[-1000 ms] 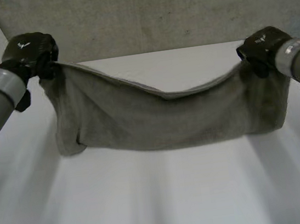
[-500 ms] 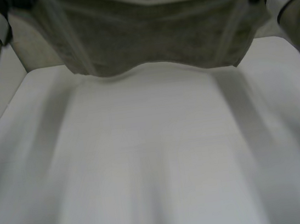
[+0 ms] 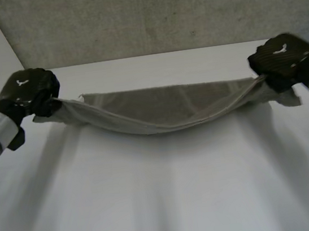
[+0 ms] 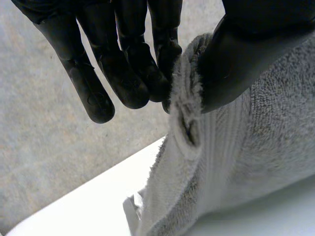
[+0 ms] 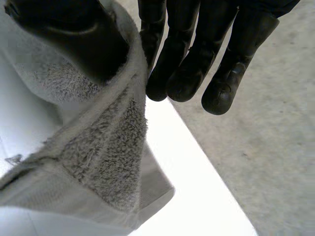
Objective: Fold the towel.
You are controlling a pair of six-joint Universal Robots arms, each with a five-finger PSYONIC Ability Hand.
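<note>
Towel (image 3: 165,111) stretched crosswise over table (image 3: 172,204), long axis hand to hand. Left hand (image 3: 29,93) pinching left corner, right hand (image 3: 281,62) pinching right corner; sagging middle equally far from both.

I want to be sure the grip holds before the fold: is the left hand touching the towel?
Touching. The left wrist view shows the left hand pinching the towel at its edge, cloth squeezed between thumb and fingers.

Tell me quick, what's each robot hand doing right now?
Left robot hand: shut on the towel, pinching one corner.
Right robot hand: shut on the towel, other corner.
</note>
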